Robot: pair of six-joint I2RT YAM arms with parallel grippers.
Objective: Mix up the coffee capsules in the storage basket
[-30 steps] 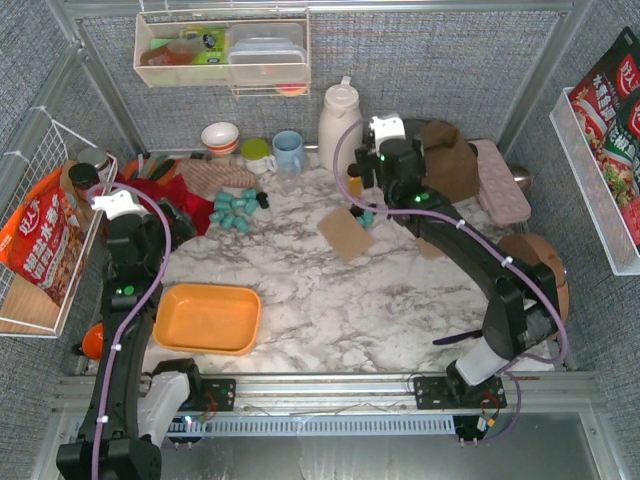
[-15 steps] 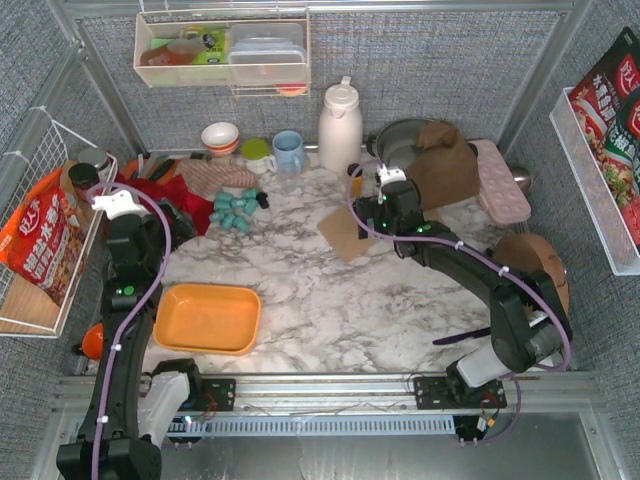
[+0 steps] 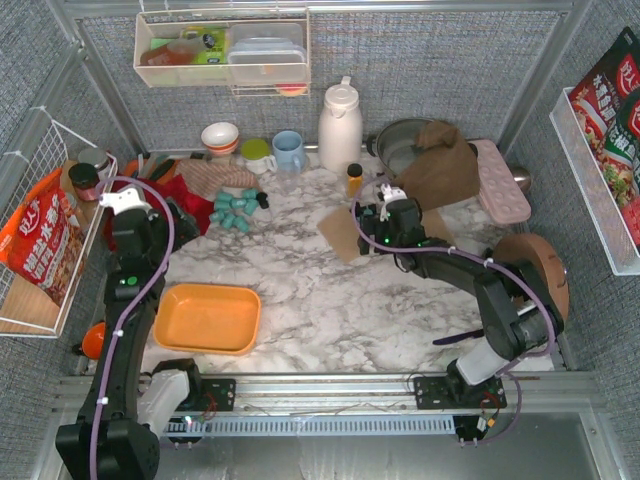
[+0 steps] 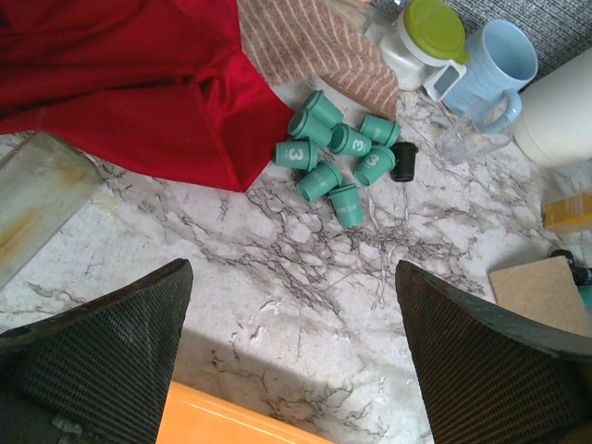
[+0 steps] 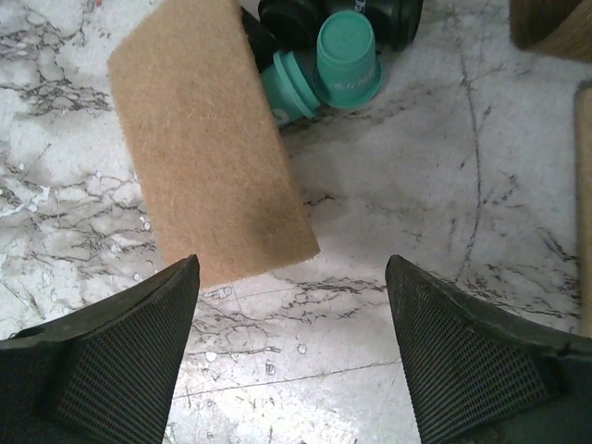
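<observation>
Coffee capsules [image 4: 338,157] lie in a loose teal heap on the marble table [image 3: 330,290], well apart from the orange storage basket [image 3: 205,318] near the left arm's base.
A red cloth [image 4: 139,83] and a striped cloth [image 4: 305,42] crowd the heap's left and far sides, and a blue mug [image 4: 499,65] stands behind it. More capsules, teal and black, sit against a tan pad [image 5: 208,139] that partly hides them. The teal ones are tiny tipped cups, some marked 3. The left gripper [image 4: 289,277] and the right gripper [image 5: 291,268] both hang spread wide, gripping nothing.
</observation>
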